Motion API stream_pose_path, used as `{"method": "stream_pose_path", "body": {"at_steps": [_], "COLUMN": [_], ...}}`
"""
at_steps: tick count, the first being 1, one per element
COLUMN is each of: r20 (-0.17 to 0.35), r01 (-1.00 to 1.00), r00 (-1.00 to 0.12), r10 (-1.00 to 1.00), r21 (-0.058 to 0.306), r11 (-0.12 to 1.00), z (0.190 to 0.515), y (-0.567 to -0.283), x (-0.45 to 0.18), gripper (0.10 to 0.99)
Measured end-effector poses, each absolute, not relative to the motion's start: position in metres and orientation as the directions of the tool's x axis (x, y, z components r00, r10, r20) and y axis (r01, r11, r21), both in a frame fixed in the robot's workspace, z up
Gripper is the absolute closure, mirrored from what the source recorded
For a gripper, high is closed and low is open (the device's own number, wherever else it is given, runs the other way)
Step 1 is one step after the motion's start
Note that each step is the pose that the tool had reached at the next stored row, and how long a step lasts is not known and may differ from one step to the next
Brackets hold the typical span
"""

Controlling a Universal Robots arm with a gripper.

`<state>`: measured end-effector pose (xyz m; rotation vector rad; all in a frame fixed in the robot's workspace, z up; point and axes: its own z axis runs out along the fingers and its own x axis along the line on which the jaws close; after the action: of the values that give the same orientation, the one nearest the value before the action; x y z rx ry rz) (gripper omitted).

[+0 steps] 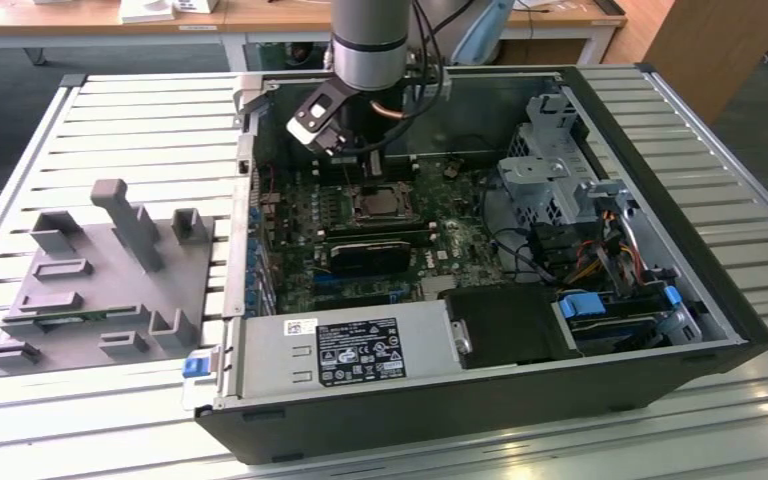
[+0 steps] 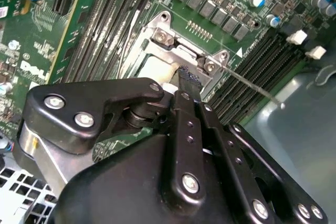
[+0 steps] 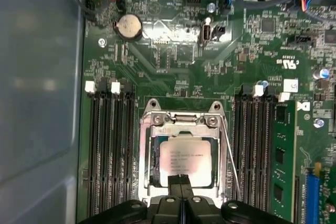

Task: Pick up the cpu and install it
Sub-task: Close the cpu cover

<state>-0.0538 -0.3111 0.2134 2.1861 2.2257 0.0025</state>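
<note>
The cpu (image 3: 186,163) lies flat in the socket frame (image 3: 181,119) on the motherboard (image 3: 173,61), with its silver top facing up. It is square, so it has no real long axis. Its edges run about parallel to the frame, and its lines of print run crosswise to the memory slots (image 3: 110,145). A dark strip of socket shows along one side of it, so I judge it may sit slightly off-centre rather than fully dropped in.

The gripper (image 3: 181,184) has its two fingers pressed together with just a seam between them. Their tip sits at the chip's edge, and in the second wrist view it stands just above that edge. I judge that it grips nothing.

The step in hand looks like settling the chip into place. That is best done with the chip kept level, its notches matched to the socket keys, and any touch light and straight down. A sideways shove could harm the socket contacts. The thin wire lever (image 3: 231,166) runs beside the frame.

Taking the exterior view as a clock face centred on the chip:
- A black rectangular block (image 1: 377,252) lies near at 6 o'clock, with the power supply (image 1: 337,350) beyond it.
- The drive cage (image 1: 551,165) sits at 2 o'clock.
- The grey holder plate (image 1: 104,290) sits well apart at 8 o'clock, outside the case (image 1: 704,300) on the table (image 1: 131,130).
</note>
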Motion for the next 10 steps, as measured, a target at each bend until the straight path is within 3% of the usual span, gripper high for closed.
{"method": "stream_pose_path", "body": {"at_steps": [10], "r20": [-0.016], "r01": [1.0], "r00": [-0.018], "r10": [1.0], "r21": [0.016], "r11": [0.018], "z": [0.2041], "y": [-0.3111], "x": [-0.0562], "gripper": [0.98]}}
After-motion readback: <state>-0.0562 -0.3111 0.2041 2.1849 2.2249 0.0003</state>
